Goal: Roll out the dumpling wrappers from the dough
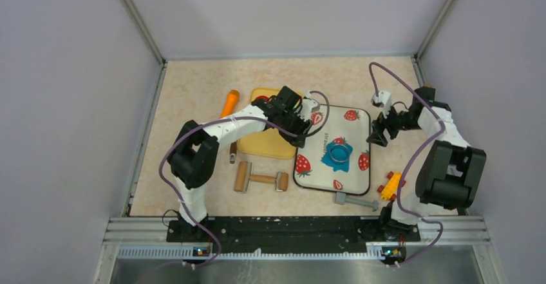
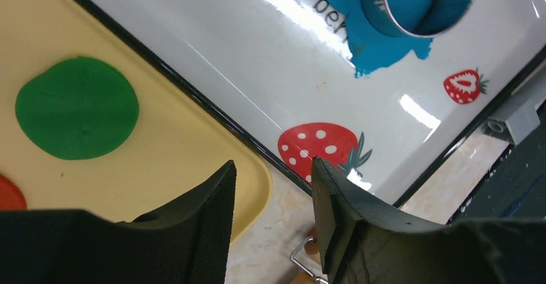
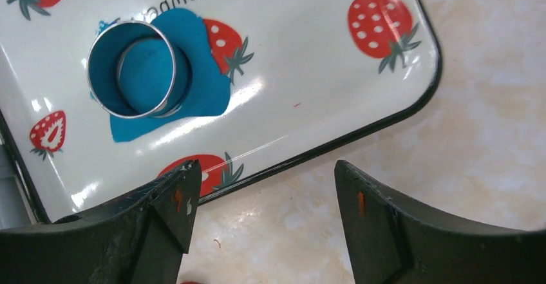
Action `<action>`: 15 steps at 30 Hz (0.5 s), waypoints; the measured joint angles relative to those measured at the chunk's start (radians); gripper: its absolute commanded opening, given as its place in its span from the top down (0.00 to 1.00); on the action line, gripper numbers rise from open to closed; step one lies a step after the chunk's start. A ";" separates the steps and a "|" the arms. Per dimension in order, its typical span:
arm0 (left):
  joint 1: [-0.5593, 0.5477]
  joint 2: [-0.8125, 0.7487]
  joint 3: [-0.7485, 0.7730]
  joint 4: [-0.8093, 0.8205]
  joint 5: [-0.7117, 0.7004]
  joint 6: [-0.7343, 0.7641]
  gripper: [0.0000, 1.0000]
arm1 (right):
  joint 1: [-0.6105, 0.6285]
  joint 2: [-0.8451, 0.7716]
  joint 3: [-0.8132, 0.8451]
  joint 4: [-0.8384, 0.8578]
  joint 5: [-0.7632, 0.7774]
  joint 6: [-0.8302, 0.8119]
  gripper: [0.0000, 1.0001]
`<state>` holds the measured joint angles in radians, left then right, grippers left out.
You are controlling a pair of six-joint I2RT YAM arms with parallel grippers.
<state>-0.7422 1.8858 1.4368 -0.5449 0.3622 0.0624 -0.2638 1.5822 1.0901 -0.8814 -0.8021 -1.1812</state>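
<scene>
The left gripper (image 2: pixel 272 168) and right gripper (image 3: pixel 265 168) hang empty, jaws apart. Lift the ring cutter (image 3: pixel 103 68) straight off the dough (image 3: pixel 203 87), right of bench centre.

a lab test booth: plain grey walls (image 1: pixel 64 104) box in a beige table (image 1: pixel 193 91) and mounting rail (image 1: pixel 290 227).

Marbled beige table (image 1: pixel 193 91): strawberry tray (image 1: pixel 328 178), yellow tray (image 1: pixel 261 143), rolling pin (image 1: pixel 261 179), orange-handled tool (image 1: pixel 229 102).

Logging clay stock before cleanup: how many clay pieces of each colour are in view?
Blue flattened clay patch, metal ring cutter standing on it: 1
Green flat clay disc on the yellow tray: 1
Red clay disc, partly in view: 1
Total: 3
</scene>
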 measured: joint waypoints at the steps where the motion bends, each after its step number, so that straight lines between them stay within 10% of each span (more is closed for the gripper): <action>1: 0.000 0.004 0.000 0.008 -0.019 -0.035 0.51 | 0.000 -0.047 -0.028 0.042 -0.003 0.036 0.24; 8: 0.000 0.082 0.022 0.051 -0.093 -0.181 0.56 | 0.000 -0.159 -0.049 0.154 -0.021 0.201 0.31; 15: 0.005 0.195 0.089 0.048 -0.166 -0.206 0.82 | 0.000 -0.162 -0.049 0.087 -0.019 0.197 0.29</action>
<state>-0.7368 2.0808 1.5261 -0.4965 0.1967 -0.1440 -0.2638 1.4200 1.0412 -0.7940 -0.8207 -0.9840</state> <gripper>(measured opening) 0.304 0.701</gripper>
